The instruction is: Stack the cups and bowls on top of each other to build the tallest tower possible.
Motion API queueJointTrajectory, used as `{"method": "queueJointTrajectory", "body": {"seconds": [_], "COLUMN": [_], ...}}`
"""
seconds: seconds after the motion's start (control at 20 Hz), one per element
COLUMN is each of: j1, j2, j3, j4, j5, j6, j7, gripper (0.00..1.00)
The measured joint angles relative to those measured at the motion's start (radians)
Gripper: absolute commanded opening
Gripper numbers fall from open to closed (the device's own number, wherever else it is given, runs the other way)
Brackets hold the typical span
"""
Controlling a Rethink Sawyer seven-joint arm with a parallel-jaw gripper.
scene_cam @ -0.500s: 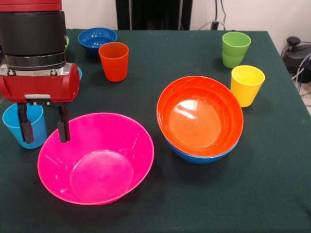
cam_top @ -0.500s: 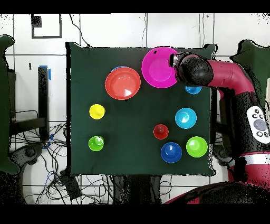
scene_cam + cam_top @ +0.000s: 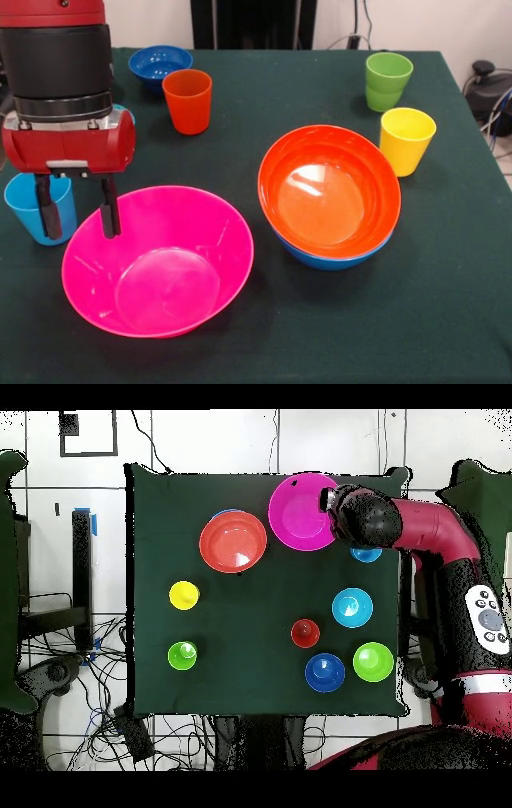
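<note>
The big pink bowl stands by itself on the table at the front left; it also shows in the overhead view. My gripper is open and empty over the bowl's left rim, one finger on the bowl side and the other finger outside, in front of the light blue cup. In the overhead view the gripper sits at the pink bowl's edge. The orange bowl is nested in the blue bowl to the right.
An orange cup and a dark blue small bowl stand at the back. A green cup and a yellow cup stand at the right. In the overhead view, a light blue small bowl and a green small bowl stand near the robot.
</note>
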Motion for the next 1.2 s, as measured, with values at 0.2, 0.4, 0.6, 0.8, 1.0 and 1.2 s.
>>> {"method": "queueJointTrajectory", "body": {"seconds": [0.2, 0.4, 0.6, 0.8, 1.0, 1.2], "j1": [-0.002, -0.005, -0.007, -0.008, -0.006, 0.005], "j2": [0.027, 0.047, 0.098, 0.147, 0.215, 0.292], "j3": [0.0, 0.0, 0.0, 0.001, 0.007, 0.014], "j4": [0.0, -0.003, -0.035, -0.08, -0.157, -0.262], "j5": [0.0, 0.001, 0.002, 0.002, 0.003, 0.003], "j6": [0.0, 0.0, 0.0, 0.0, 0.002, 0.027], "j7": [0.0, 0.0, 0.0, 0.0, 0.0, 0.0], "gripper": [1.0, 1.0, 1.0, 1.0, 1.0, 1.0]}}
